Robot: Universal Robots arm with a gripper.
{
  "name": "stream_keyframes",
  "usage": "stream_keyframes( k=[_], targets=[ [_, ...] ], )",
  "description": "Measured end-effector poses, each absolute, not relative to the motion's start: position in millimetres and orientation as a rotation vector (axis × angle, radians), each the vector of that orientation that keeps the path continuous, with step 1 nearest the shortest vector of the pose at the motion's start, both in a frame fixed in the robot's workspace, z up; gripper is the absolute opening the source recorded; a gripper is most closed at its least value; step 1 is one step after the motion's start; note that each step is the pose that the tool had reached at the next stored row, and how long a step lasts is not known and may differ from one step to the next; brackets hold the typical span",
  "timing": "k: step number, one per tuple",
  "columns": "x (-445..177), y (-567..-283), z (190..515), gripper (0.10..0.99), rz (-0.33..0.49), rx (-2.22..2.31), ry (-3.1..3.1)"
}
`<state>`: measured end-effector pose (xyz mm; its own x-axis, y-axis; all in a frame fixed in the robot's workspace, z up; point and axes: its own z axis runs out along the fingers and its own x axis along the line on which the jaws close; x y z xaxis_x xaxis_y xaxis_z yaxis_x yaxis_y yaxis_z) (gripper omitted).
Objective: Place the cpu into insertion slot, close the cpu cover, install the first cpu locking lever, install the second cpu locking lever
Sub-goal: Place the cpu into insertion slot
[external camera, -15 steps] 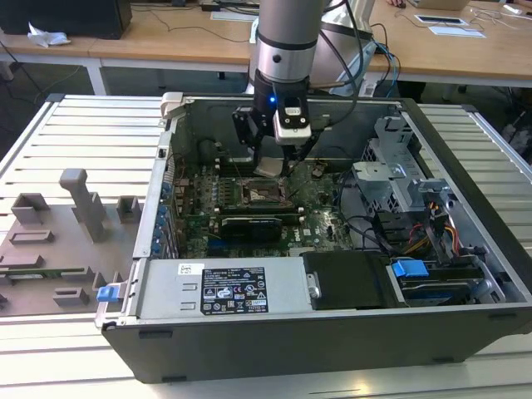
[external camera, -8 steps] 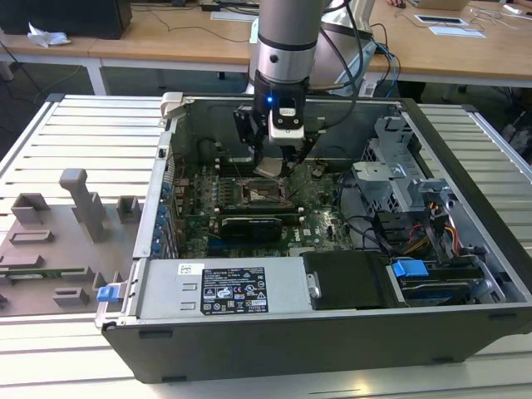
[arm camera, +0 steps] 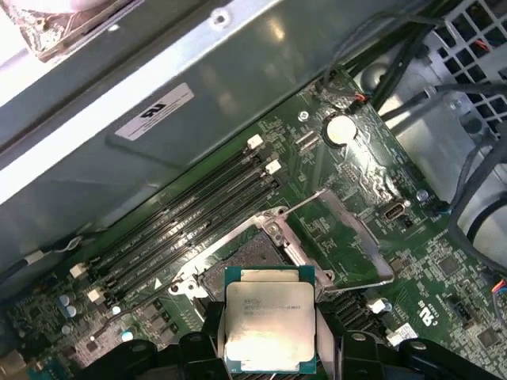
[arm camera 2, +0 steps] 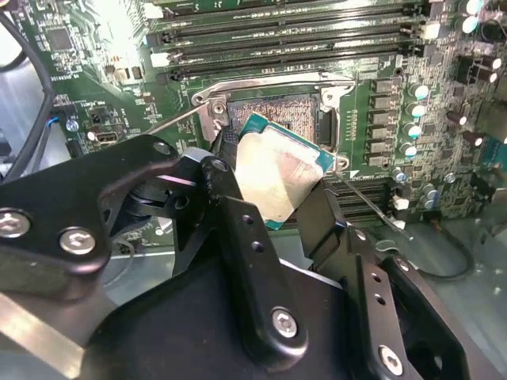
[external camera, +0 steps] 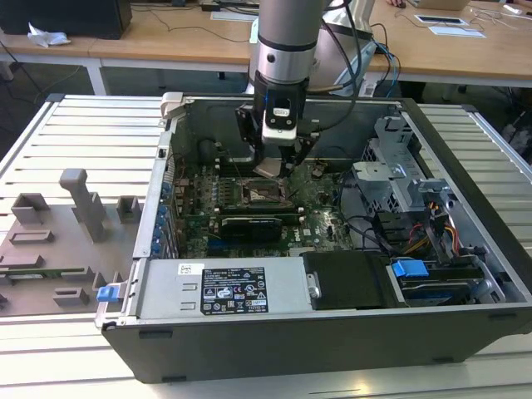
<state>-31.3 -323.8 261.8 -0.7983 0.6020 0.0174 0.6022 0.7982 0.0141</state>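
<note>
cpu [arm camera 2: 277, 170]: is being held between the 2 black fingers [arm camera 2: 321, 218], its pale metal top facing the cameras in both wrist views [arm camera: 269, 328]; it is tilting, with 1 green-edged corner pointing at the socket

where the cpu is: in the exterior view it [external camera: 270, 169] is hanging just above the insertion slot [external camera: 258, 193], toward 1 o'clock of it; it is not lying in the socket

gripper [arm camera 2: 273, 178]: is clamping, with its fingers wide apart, on 2 opposite edges of the cpu, 1 finger on each side [arm camera: 269, 336]; in the exterior view it [external camera: 278, 162] is reaching down into the case from 12 o'clock

insertion slot [arm camera: 245, 257]: is lying open and dark inside its silver rim, its contact field showing in the second wrist view [arm camera 2: 277, 115]

cpu cover [arm camera: 372, 257]: is standing swung up off the socket, hinged at 1 side

locking levers: 2 thin rods are sticking out beside the socket, 1 [arm camera 2: 178, 119] at each of 2 opposite corners [arm camera 2: 368, 198], both unlatched

memory slots [arm camera: 198, 214]: are running in long black rows just beside the socket

computer case [external camera: 332, 332]: is lying on its side, open; the power supply [external camera: 224, 291] is sitting at 6 o'clock of the socket and a blue latch [external camera: 407, 268] at 4 o'clock

grey fixture plate [external camera: 50, 241]: is resting outside the case at 9 o'clock, the exterior view's left
</note>
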Motion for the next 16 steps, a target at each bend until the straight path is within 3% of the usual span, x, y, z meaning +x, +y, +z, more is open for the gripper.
stream_keyframes(
  k=[16],
  targets=[
    [-31.3,-323.9,260.9,0.541,-0.03,-1.287,-2.855]
  ],
)
